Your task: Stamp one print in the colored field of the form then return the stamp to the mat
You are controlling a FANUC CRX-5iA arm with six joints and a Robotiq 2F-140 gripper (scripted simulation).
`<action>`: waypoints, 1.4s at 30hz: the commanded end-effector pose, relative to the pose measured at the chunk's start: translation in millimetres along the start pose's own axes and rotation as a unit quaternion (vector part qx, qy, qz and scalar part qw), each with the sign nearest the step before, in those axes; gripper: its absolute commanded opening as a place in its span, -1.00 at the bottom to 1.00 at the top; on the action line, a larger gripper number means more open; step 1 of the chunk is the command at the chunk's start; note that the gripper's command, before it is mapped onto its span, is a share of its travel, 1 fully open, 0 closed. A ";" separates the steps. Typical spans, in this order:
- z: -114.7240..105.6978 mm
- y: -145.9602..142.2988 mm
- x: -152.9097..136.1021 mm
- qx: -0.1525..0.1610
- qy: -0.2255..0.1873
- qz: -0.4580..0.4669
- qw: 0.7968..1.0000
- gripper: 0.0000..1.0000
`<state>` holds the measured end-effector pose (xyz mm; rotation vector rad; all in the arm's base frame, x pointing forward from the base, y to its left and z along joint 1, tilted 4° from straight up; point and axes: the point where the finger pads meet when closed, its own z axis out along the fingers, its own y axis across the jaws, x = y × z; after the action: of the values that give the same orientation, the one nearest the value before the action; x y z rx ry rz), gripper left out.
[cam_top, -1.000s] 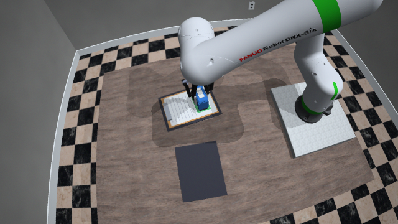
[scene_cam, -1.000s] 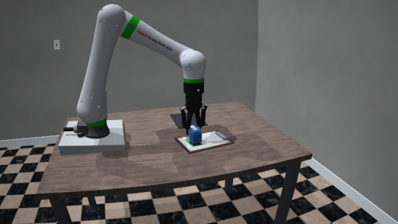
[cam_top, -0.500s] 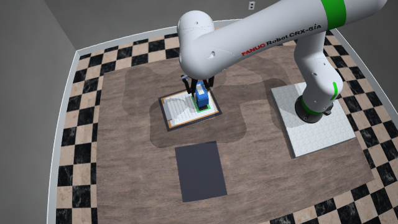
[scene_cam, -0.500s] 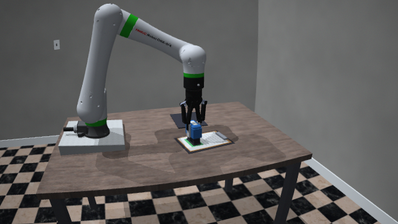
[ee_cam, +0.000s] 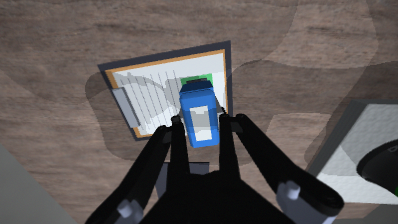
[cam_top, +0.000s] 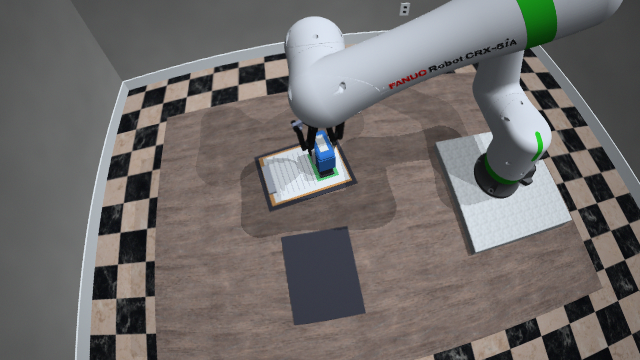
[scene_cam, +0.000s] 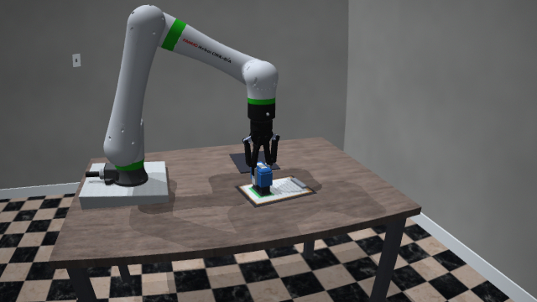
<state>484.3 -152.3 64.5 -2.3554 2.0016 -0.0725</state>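
The blue stamp [cam_top: 324, 156] [scene_cam: 263, 177] [ee_cam: 200, 117] stands upright with its black foot on the green field [cam_top: 335, 172] [scene_cam: 254, 191] [ee_cam: 192, 80] of the form [cam_top: 292, 180] [scene_cam: 286, 185] [ee_cam: 150, 92]. The form is a white lined sheet on a clipboard. My gripper [cam_top: 321, 140] [scene_cam: 262, 164] [ee_cam: 200, 105] comes straight down from above and is shut on the stamp's upper part, one finger on each long side. The stamp hides most of the field. The dark grey mat [cam_top: 322, 275] [scene_cam: 240, 161] lies bare on the table beside the form.
The clipboard's grey clip [cam_top: 270, 181] [scene_cam: 299, 182] [ee_cam: 125, 107] is at the end of the form away from the stamp. The arm's base stands on a white plate [cam_top: 505, 220] [scene_cam: 155, 190] [ee_cam: 350, 150] at one side of the wooden table [cam_top: 450, 300] [scene_cam: 210, 235].
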 end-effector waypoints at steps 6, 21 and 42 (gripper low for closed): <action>-26.1 -0.2 0.1 0.000 0.000 0.000 1.000 -0.68; -38.0 -8.9 -11.8 0.000 0.000 0.005 1.000 -0.68; -37.5 -104.6 -293.7 0.000 0.000 0.098 0.995 -0.68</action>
<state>526.2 108.0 107.3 -2.1454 2.2051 -0.0510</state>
